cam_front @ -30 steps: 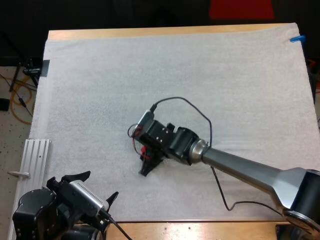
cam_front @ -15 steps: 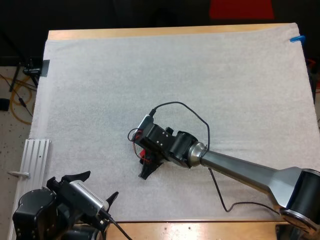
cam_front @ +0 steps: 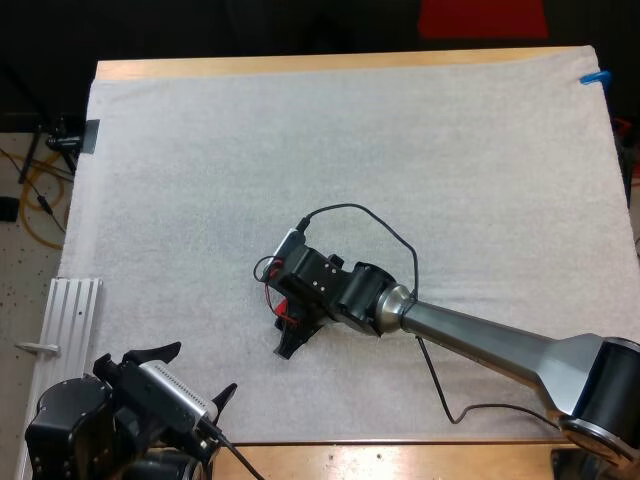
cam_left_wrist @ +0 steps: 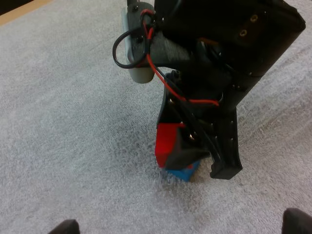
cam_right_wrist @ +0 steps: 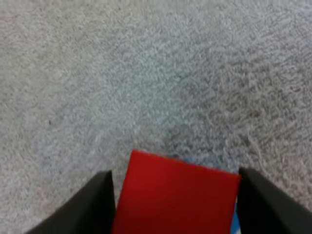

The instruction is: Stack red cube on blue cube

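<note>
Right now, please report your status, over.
Left pincer open, holding nothing. Right pincer shut on red cube, resting on blue cube. Nothing in the way.

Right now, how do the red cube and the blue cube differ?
The red cube sits on top; the blue cube lies beneath it on the mat. The right tool grips the red cube; whether it touches the blue cube is unclear. The red cube shows plainly; the blue cube only peeks out underneath. Both sit under the right tool.
</note>
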